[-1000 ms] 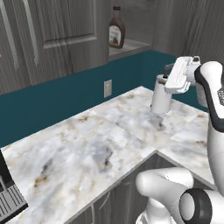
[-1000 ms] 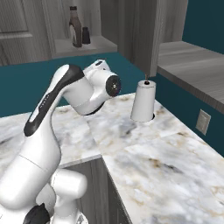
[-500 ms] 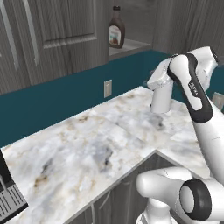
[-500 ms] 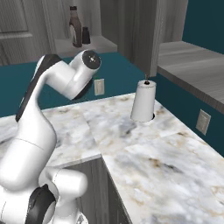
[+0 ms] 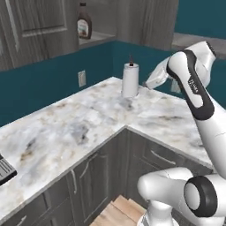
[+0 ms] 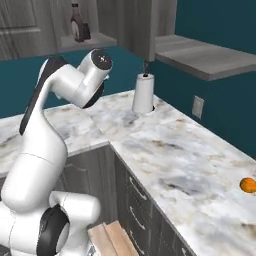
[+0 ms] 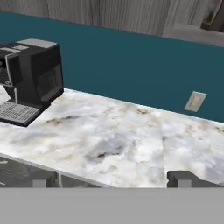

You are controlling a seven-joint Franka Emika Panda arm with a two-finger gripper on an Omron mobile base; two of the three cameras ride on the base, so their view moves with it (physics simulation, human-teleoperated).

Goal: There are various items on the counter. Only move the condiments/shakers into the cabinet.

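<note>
The dark brown squeeze bottle (image 5: 84, 21) with a pale label stands upright on the flat grey shelf of the open dark grey cabinet (image 5: 95, 39), high on the wall above the teal backsplash. In the right base view the same bottle (image 6: 76, 23) appears at the upper left, with a smaller dark shaker (image 6: 85, 32) just beside it on the same shelf; which shaker it is cannot be told at this size.

Below the cabinet runs the L-shaped marble counter (image 5: 66, 128), white-grey with brown and grey veins, over grey drawers with bar handles. A white paper towel roll (image 5: 130, 80) stands upright near the inner corner of the counter, close to the wall. A wall outlet (image 5: 82, 78) sits on the teal wall to the left of the roll. In the right base view a small orange fruit (image 6: 248, 185) rests on the counter at the far right edge, well apart from the roll (image 6: 143, 94).

The white arm is raised above the counter, its elbow bent high, and the wrist reaches toward the wall to the right of the paper towel roll. In the hand view, the hand (image 7: 112, 179) has its two dark fingertips spread wide apart, with nothing between them. That view looks along the counter toward a black coffee machine (image 7: 30, 78) standing on the marble against the teal wall, and the same outlet (image 7: 195, 101) on the wall farther right.
</note>
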